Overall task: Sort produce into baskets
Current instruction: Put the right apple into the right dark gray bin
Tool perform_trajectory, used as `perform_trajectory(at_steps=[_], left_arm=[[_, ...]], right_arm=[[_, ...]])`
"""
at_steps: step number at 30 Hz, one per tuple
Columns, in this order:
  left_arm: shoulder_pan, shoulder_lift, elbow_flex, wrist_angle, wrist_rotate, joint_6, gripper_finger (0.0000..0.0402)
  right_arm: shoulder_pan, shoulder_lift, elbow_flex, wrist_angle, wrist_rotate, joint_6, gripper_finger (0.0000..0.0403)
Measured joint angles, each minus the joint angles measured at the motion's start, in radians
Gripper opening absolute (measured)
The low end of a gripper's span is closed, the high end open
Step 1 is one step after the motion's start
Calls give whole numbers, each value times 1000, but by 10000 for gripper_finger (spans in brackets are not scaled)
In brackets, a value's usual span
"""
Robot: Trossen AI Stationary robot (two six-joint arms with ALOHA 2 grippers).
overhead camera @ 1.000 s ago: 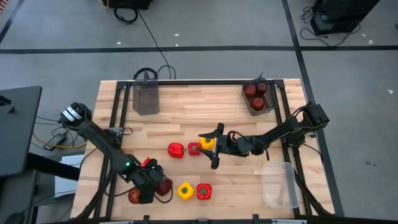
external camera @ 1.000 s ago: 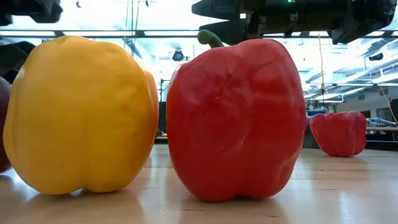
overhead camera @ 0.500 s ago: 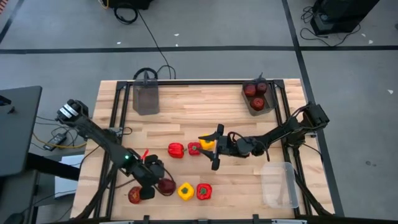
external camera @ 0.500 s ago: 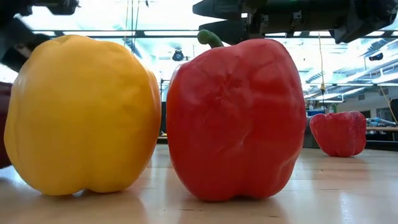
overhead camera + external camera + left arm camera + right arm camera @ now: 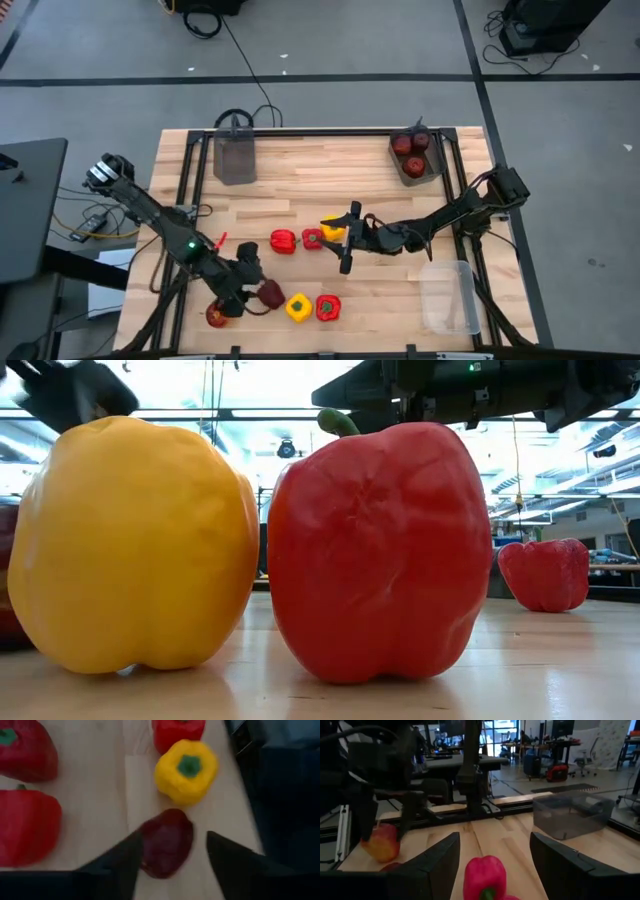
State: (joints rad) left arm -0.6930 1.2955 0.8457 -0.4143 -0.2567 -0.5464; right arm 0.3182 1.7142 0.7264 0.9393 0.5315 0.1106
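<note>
My left gripper (image 5: 256, 287) is open near the table's near left. In the left wrist view a dark-red apple (image 5: 167, 842) lies on the table between its fingers, close to one finger (image 5: 125, 862). A red-yellow apple (image 5: 215, 315) lies behind the gripper. A yellow pepper (image 5: 297, 308) and a red pepper (image 5: 328, 308) stand beyond the dark-red apple. My right gripper (image 5: 348, 240) is open at mid-table. Its fingertips stand either side of a yellow pepper (image 5: 333, 230), with two red peppers (image 5: 313, 238) (image 5: 283, 241) beyond. My left gripper has one finger over the dark-red apple's side (image 5: 145, 847), well above the table and coming from the table's left. I cannot tell whether it touches. The other finger (image 5: 230, 862) stands apart from the apple, which rests on the table.
A grey bin (image 5: 235, 158) stands at the far left. A grey bin (image 5: 405, 172) holding dark-red apples (image 5: 412, 150) stands at the far right. A clear bin (image 5: 448, 297) stands at the near right. Black frame rails run along the table's sides.
My left gripper has gone a little toward the table's right and far edge, away from the red-yellow apple. The dark-red apple has shifted slightly the same way beside it. My right gripper has kept still.
</note>
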Motion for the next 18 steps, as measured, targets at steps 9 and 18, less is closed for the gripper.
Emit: perform_trajectory(at_steps=[9, 18], left_arm=[[-1, 164, -1, 78, 14, 209, 393], [30, 269, 0, 144, 116, 283, 361]], right_arm=[[3, 0, 0, -12, -1, 13, 250], [3, 0, 0, -14, -1, 36, 250]])
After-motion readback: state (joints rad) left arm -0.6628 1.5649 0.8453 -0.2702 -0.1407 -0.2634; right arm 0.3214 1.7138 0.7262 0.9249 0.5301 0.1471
